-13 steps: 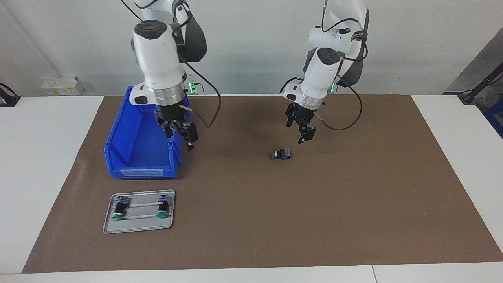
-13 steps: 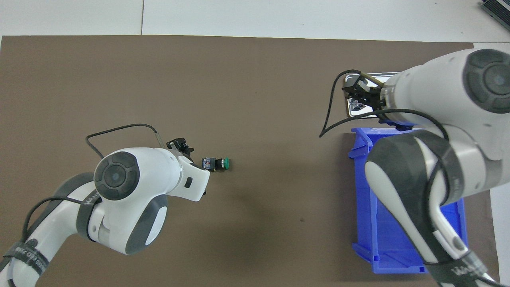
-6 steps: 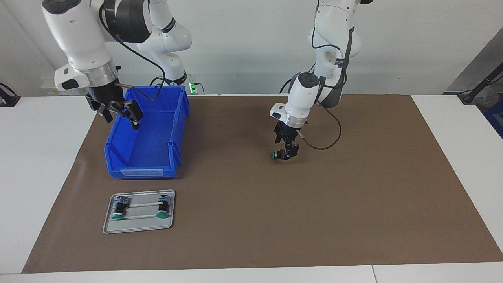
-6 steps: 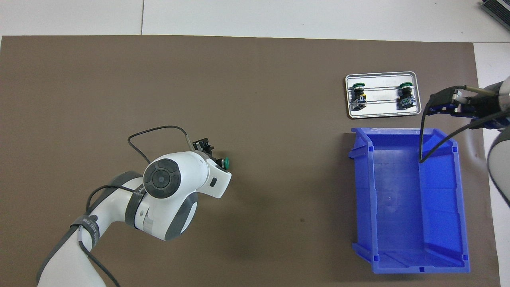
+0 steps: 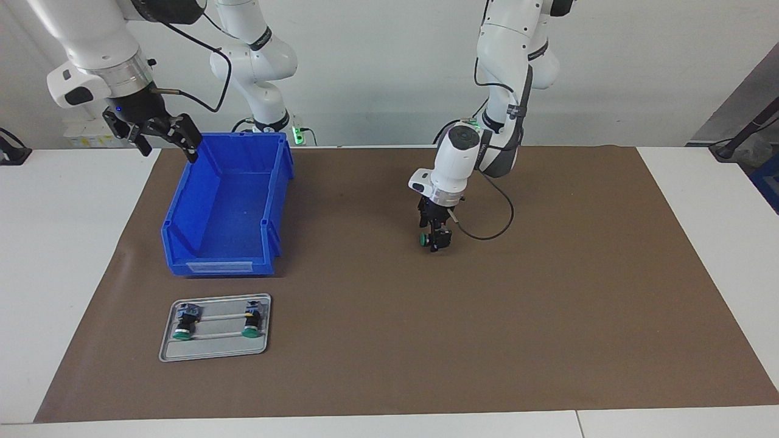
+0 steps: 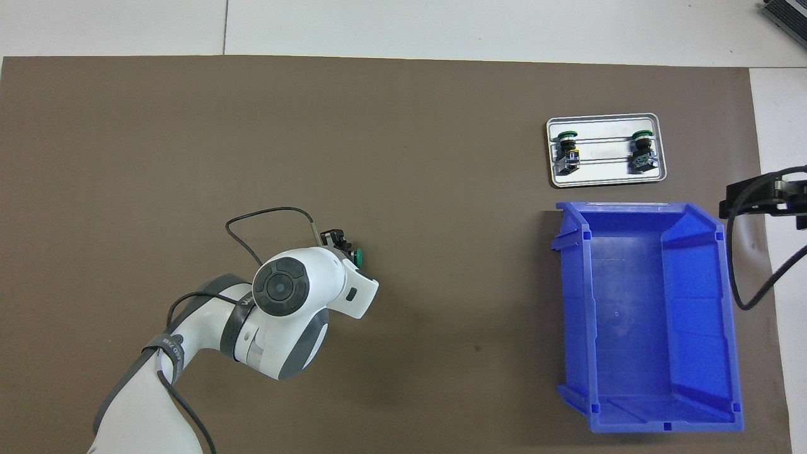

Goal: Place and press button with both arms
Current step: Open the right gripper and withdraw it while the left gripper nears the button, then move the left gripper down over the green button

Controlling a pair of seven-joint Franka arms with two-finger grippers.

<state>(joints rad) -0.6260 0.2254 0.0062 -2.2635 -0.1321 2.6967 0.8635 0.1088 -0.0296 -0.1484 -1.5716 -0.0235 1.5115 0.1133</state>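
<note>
The button (image 5: pixel 422 239) lies on its side on the brown mat, midway along the table, its green cap (image 6: pixel 358 256) pointing toward the right arm's end. My left gripper (image 5: pixel 436 241) is down at the mat, straddling the button's black body, which it hides; from overhead only the gripper's top (image 6: pixel 343 249) and the cap show past the wrist. My right gripper (image 5: pixel 167 145) hangs open and holds nothing, high over the mat's edge beside the blue bin's corner; it shows at the overhead view's edge (image 6: pixel 766 195).
A blue bin (image 5: pixel 277 201) (image 6: pixel 643 315) stands at the right arm's end. Farther from the robots than the bin lies a grey tray (image 5: pixel 213 350) (image 6: pixel 605 180) with two green-capped buttons (image 5: pixel 184 321) (image 5: pixel 251 319) on it.
My left gripper came down from beside the button and now stands around it. My right arm swung up and away from over the bin toward the table's end.
</note>
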